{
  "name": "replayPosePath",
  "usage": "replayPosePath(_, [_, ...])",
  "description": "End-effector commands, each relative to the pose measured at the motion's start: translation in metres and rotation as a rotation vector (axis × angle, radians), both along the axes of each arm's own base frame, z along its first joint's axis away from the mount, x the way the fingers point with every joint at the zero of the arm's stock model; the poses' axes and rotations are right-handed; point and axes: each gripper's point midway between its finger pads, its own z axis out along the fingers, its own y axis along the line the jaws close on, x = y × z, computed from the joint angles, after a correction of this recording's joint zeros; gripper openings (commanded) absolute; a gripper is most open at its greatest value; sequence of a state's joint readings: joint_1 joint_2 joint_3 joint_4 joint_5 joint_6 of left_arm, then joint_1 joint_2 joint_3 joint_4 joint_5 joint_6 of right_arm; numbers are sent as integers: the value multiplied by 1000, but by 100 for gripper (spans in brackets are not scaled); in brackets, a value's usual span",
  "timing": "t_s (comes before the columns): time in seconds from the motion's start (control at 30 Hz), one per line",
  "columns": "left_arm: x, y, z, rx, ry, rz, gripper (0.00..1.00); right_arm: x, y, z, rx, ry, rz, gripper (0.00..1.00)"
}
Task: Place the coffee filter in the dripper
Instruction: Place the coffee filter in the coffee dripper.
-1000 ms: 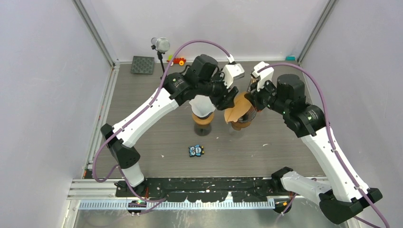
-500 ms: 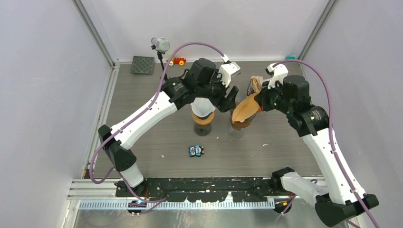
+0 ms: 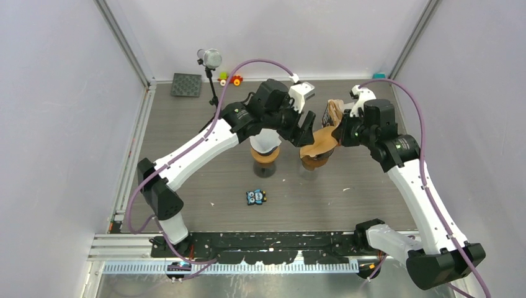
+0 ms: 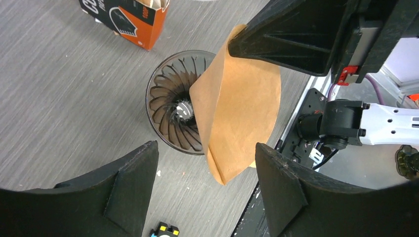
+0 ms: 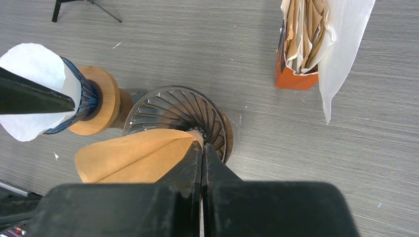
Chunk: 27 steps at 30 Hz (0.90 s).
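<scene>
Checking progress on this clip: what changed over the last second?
The right gripper, fingers shut on the brown filter, carried it slightly right above the glass dripper as its wrist swung right. The left gripper barely moved, fingers open, near the filter. The white-filter dripper, filter box and owl toy stayed put.

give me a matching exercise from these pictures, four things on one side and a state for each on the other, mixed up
Things
1. brown paper coffee filter
2. dark ribbed glass dripper
3. orange cardboard box
4. left hand

States
A. open, holding nothing
B. pinched in the shut right hand
C. standing on the table with no filter seated in it
D. stuffed with spare paper filters

Pairs: 1-B, 2-C, 3-D, 4-A
</scene>
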<state>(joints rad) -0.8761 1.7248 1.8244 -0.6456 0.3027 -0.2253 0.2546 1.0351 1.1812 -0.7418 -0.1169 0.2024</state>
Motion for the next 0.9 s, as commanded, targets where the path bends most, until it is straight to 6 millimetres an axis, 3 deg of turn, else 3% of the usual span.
replayPosePath(0.0, [1, -6, 5, -39, 8, 10, 73, 7, 0, 7, 49, -17, -37, 0])
replayPosePath(0.47, [14, -5, -27, 49, 9, 44, 72, 12, -9, -6, 44, 8, -102, 0])
replayPosePath(0.87, [8, -12, -32, 44, 35, -7, 43, 13, -11, -9, 48, 11, -113, 0])
